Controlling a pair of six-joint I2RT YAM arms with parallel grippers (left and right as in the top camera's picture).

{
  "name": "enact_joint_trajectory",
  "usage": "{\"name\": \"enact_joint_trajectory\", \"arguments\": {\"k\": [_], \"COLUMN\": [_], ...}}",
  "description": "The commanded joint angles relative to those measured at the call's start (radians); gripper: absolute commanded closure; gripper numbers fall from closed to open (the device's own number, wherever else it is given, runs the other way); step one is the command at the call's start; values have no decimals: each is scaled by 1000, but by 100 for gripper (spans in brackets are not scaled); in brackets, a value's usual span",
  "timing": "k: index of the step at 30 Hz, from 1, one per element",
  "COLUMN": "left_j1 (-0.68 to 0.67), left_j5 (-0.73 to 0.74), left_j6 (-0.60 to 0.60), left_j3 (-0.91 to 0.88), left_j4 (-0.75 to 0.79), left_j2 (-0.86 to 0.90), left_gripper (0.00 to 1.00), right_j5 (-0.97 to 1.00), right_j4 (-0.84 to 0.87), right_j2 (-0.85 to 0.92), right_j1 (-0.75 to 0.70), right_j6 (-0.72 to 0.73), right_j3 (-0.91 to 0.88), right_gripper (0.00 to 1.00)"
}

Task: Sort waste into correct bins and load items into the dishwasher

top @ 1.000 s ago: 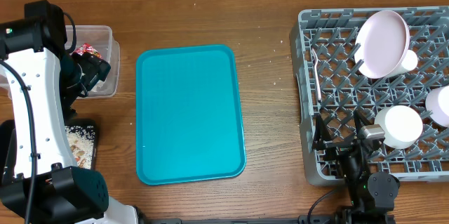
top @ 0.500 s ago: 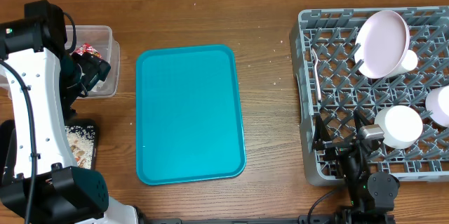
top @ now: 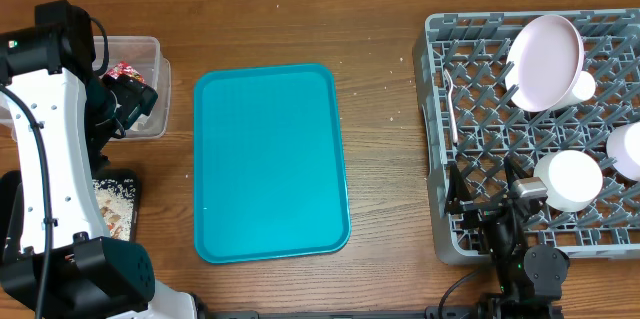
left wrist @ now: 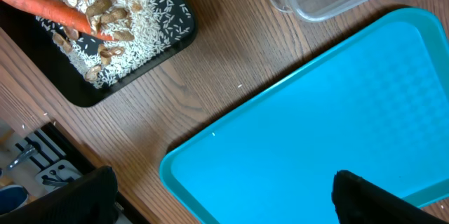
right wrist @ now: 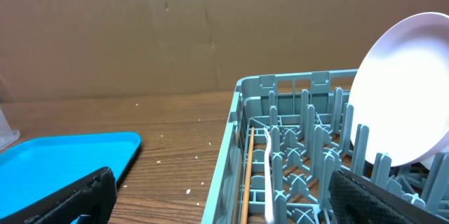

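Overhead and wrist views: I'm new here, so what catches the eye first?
The bright teal tray sits in the middle of the table. At right, a tilted white plate stands in the grey dish rack. At left, a carrot lies on rice in the black tray.

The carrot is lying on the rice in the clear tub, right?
No. The left wrist view shows the carrot lying on the rice in the black tray; the clear tub stands apart from it.
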Motion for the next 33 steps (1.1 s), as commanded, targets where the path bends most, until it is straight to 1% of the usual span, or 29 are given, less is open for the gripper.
{"name": "enact_joint_trajectory", "arguments": {"k": [1,5,6,9,12,15,17,20,26,28,33], "left_j1": [-6,-8,-13,-37,-61,-85,-95,-96,-99,-99,-100], "left_j5": [-16,-6,-10,-41,-69,-34,36,135,374,407,407], "left_j6": [25,24,40,143,254,329,398,477,705,736,735], "left_j3": [0,0,0,-11,-51,-149,-281,-448,-814,-934,-1218], "left_j4": [-6,-10,-18,-12,53,187,324,477,831,940,1185], "left_j2": [8,9,9,2,-27,-95,-181,-286,-523,-607,-822], "left_gripper": [0,0,0,0,0,0,0,0,0,0,0], "right_j5": [10,10,10,10,10,10,10,10,10,10,10], "right_j4": [5,5,5,5,5,5,5,5,5,5,5], "right_j2": [-10,-10,-10,-10,-10,-10,-10,-10,-10,-10,-10], "right_j1": [5,5,5,5,5,5,5,5,5,5,5], "right_j6": [-4,-4,-4,-4,-4,-4,-4,-4,-4,-4,-4], "right_j3": [-11,-11,-11,-11,-11,-11,-11,-11,-11,-11,-11], "right_gripper": [0,0,0,0,0,0,0,0,0,0,0]}}
